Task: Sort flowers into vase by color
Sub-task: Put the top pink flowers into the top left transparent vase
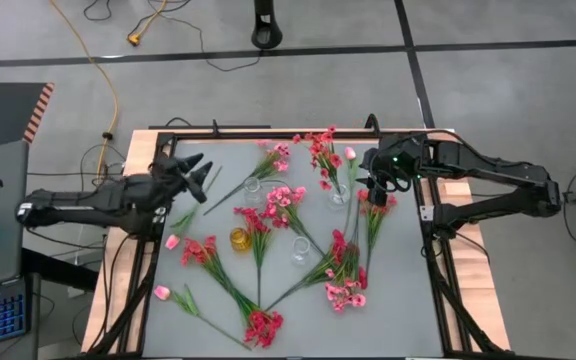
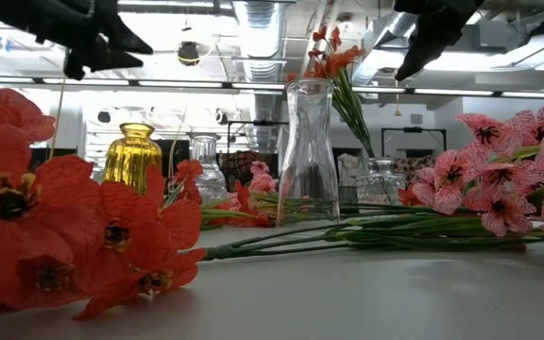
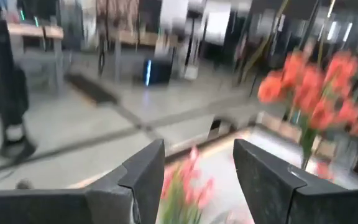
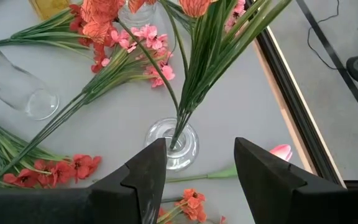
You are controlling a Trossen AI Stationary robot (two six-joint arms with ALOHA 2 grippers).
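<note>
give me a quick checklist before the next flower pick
1. Left gripper free: ok, jaws open with nothing between them, raised over the table's left side.
2. Right gripper free: ok, jaws open and empty, above the clear vase.
3. That vase upright with its red sprigs' stems inside: ok.
4. Yellow vase upright and empty: ok.
5. Loose flowers left to sort: not ok, many still on the table, such as the pink tulip bud.
6. Stems untangled: not ok, the central pile overlaps.

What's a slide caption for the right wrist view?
Open right gripper above a clear vase holding red flowers.
</note>
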